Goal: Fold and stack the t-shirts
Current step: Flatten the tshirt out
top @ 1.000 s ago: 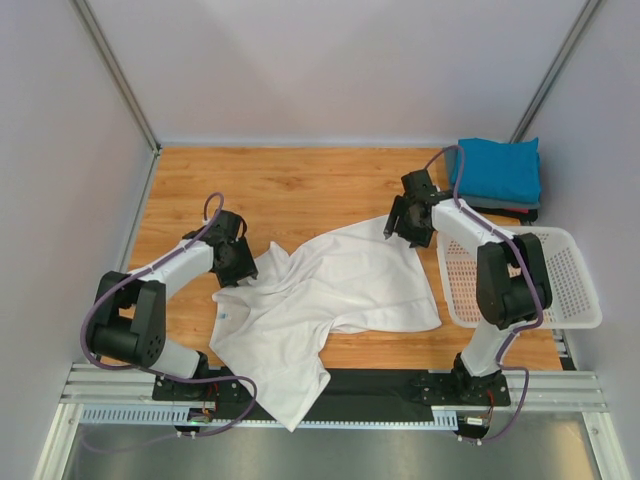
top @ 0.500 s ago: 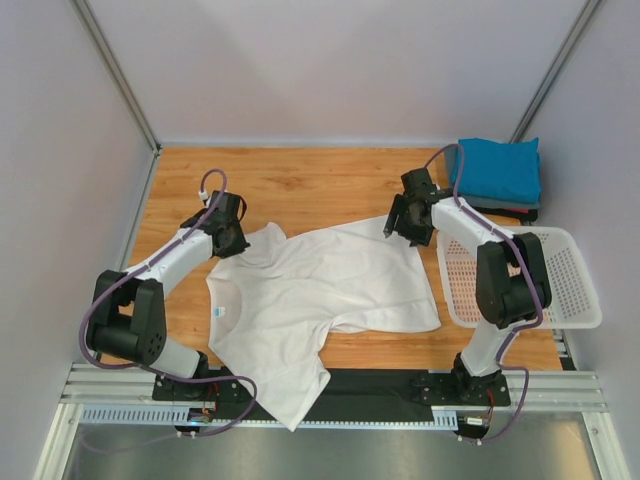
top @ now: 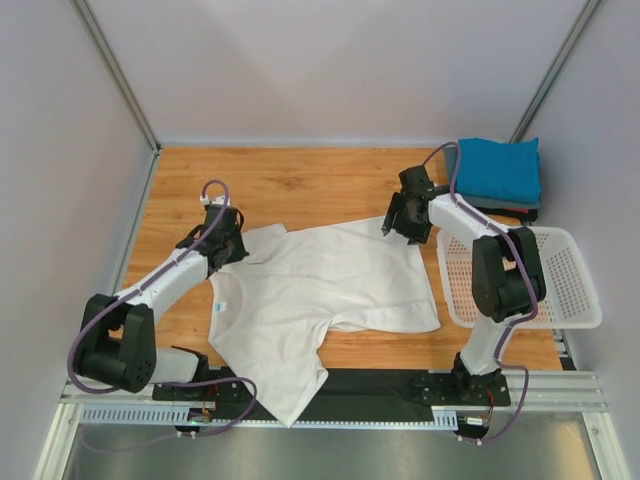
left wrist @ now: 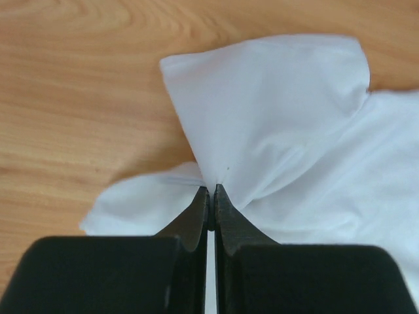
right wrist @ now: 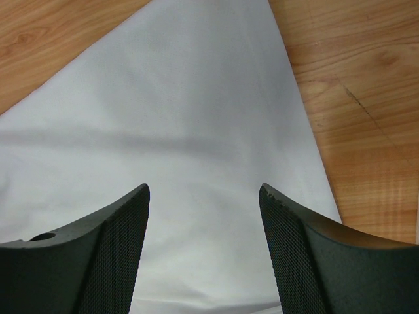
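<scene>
left tool [left wrist: 211, 190] pressed together, pinching a fold of the white t-shirt [top: 330, 285] at its far sleeve [left wrist: 275, 98]. The cloth bunches to a point at my tips and fans out ahead and to the right. left arm stretched forward and low over the tabletop [top: 300, 185], wrist turned in toward the middle

right tool [right wrist: 203, 193] spread, nothing in it, hanging above the far right end of the hem. From that wrist the cloth fills the gap between both fingers, the shirt's edge runs just outside the right one, bare wood beyond it. right arm folded back on itself, elbow above the basket [top: 520, 325] in the top view, tool pointing down

relation that matters: the shirt lies between my two tools, long axis roughly left-right, collar end on my left, hem on my right. So left owns the sleeve end, right is the nearer arm for the hem, corner just ahead of its tips. near sleeve droops over the near tabletop edge, neither tool close to it

my read: spreading step, fold not begun. Next probably left opens and lets go of the sleeve, then moves and closes again. Risk is closing on one layer or missing the edge

teal t-shirt [top: 497, 168] sits folded on a dark grey t-shirt [top: 490, 203] at the far right corner, well apart from the white one
</scene>
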You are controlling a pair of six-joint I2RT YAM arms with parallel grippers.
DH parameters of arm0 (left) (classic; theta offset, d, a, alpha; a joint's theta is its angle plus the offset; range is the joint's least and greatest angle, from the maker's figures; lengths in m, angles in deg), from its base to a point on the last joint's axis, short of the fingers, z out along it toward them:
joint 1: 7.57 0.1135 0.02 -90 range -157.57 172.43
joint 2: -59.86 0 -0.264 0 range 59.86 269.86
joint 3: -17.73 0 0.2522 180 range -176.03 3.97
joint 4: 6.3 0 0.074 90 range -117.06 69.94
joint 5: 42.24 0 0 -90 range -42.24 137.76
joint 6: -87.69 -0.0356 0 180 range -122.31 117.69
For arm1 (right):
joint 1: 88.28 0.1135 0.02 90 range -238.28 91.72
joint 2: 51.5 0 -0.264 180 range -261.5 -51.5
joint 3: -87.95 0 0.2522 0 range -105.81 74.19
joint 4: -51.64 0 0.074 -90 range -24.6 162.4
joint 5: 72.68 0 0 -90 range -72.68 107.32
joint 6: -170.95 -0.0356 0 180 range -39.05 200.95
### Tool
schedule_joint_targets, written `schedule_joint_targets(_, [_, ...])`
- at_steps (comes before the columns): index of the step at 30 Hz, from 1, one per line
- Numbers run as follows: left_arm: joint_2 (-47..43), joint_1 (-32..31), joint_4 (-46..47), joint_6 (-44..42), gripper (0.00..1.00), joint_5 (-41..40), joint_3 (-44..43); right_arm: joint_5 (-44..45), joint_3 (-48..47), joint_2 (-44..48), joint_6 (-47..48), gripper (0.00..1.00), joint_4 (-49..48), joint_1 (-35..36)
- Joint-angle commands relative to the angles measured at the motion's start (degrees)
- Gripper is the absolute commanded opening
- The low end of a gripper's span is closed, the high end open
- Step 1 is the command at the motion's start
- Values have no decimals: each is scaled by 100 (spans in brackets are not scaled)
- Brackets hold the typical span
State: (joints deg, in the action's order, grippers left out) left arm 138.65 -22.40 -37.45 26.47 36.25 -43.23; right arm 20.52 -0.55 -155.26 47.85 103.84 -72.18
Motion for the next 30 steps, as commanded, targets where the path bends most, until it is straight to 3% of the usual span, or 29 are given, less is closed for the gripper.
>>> schedule_joint_targets(1, [-530,-553,368,189,0,299,693,-109,-190,-108,-38,70,-143,16])
schedule_joint_targets(11, [-566,-2023,-370,717,3,-220,993,-118,-59,-91,-38,70,-187,16])
schedule_joint_targets(12, [-575,-2120,-466,813,8,-246,976,-127,-15,-74,-47,70,-196,25])
schedule_joint_targets(13, [-653,-2138,-676,840,29,-308,950,-136,3,-48,-56,70,-213,8])
schedule_joint_targets(15, [-820,-2138,-897,866,49,-404,853,-144,65,-21,-56,70,-231,16])
schedule_joint_targets(16, [-1030,-2129,-1081,849,67,-527,792,-162,91,14,-56,70,-249,16])
schedule_joint_targets(19, [-1469,-2129,-1372,726,84,-896,476,-153,109,32,-38,70,-223,16])
schedule_joint_targets(23, [-1621,-1640,-1610,805,88,-968,-69,-179,100,67,-47,70,-214,16])
schedule_joint_targets(30, [-1190,-109,-1365,1727,84,68,123,-153,91,120,-12,70,-179,16])
